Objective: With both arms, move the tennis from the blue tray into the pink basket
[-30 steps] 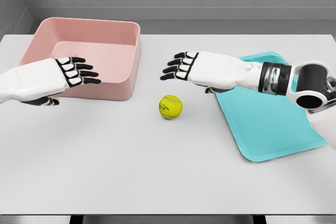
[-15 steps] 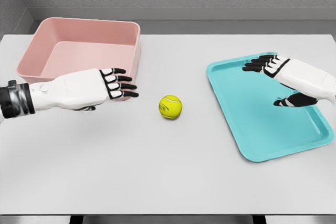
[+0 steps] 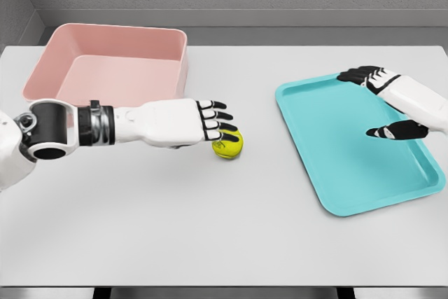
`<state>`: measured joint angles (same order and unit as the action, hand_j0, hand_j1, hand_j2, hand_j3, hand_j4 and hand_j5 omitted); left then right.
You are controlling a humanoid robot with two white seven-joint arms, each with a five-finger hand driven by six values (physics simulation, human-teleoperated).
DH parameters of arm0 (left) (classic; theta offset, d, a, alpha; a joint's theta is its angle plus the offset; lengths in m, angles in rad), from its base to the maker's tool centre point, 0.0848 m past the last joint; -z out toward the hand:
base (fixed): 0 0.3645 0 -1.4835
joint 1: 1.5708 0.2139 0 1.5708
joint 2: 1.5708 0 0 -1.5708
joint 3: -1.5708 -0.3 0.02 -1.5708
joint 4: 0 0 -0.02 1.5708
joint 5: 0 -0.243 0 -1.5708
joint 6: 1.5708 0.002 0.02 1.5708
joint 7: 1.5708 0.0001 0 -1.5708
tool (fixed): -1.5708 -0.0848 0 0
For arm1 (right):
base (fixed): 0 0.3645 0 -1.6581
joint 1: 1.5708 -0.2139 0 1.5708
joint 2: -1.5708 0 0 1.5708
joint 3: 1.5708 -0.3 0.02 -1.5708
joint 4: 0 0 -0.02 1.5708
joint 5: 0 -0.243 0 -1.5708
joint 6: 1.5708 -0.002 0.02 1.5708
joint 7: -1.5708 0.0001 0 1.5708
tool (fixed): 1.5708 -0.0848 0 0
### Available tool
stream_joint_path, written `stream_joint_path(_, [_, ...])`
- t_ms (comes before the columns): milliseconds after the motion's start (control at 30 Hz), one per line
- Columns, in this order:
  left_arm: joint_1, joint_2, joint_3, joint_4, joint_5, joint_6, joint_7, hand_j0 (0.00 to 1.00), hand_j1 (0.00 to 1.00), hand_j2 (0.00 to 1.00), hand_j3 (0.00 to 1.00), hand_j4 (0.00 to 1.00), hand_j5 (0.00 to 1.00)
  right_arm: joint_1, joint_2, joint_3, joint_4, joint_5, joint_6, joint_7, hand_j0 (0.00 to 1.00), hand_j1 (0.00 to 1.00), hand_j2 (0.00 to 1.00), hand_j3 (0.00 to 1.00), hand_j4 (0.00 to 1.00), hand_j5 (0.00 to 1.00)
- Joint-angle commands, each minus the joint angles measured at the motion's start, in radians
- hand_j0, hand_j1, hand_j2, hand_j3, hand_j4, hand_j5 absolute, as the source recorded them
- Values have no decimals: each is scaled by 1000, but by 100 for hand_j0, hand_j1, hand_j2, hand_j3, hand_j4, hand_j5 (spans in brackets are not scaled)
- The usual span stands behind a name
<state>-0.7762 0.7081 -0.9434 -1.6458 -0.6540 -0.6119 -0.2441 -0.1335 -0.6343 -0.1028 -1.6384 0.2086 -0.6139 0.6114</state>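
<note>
The yellow tennis ball (image 3: 229, 146) lies on the white table (image 3: 210, 229) between the pink basket (image 3: 112, 68) and the blue tray (image 3: 353, 148). My left hand (image 3: 213, 122) reaches in from the left, fingers spread and extended just over the ball's top left, partly covering it. It holds nothing. My right hand (image 3: 378, 103) hovers open over the far right part of the tray, well apart from the ball.
The pink basket stands at the back left, behind my left forearm. The blue tray lies tilted at the right. A grey wall runs behind the table's far edge.
My left hand has moved right, from in front of the basket to over the ball. My right hand drew back slightly further right over the tray. The ball has not moved.
</note>
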Motion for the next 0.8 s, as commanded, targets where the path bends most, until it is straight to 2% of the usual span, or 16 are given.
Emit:
stream_joint_path(0, [0,-47,-26,55,5,1,0,100,100,100,100,100,100,0,1,-1,14,-8,3,-1,100,100,100,100,100,100])
stream_joint_path(333, [-21,-68,-46,92,8,1,0,100,100,100,100,100,100,-2,1,-1,23,-8,3,-1,100,100,100,100,100,100])
stream_joint_path(533, [-49,-133,-68,195,14,1,0,100,100,100,100,100,100,-2,1,-9,25,-8,3,-1,100,100,100,100,100,100])
stream_joint_path(767, [-57,-164,-71,232,13,1,0,100,100,100,100,100,100,-2,1,-11,46,-8,3,-1,100,100,100,100,100,100])
